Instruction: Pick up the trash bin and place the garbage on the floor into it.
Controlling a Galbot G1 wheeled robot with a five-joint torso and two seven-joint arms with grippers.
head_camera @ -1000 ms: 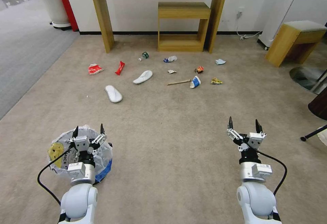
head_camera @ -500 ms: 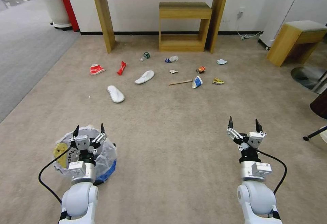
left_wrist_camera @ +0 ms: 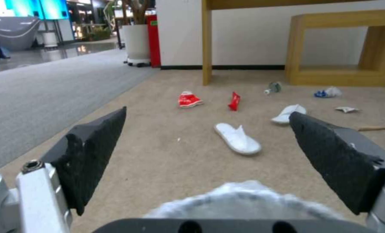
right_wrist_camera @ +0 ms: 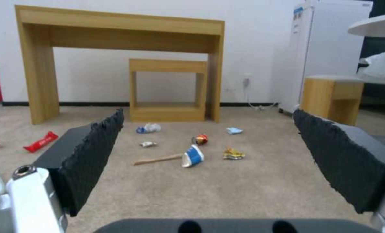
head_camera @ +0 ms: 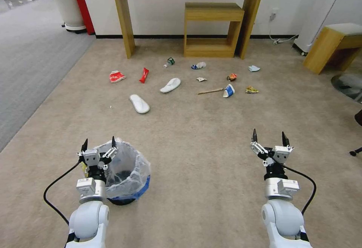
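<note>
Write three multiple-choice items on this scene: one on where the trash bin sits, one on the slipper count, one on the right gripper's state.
1. The trash bin sits
A. beside the left gripper
B. under the desk
C. beside the right gripper

2. White slippers on the floor:
A. one
B. two
C. four

3. The right gripper is
A. shut on a cup
B. shut on nothing
C. open

Answers:
1 A, the bin's rim lies just past the left fingers.
2 B, slippers at and.
3 C, fingers spread, holding nothing.
</note>
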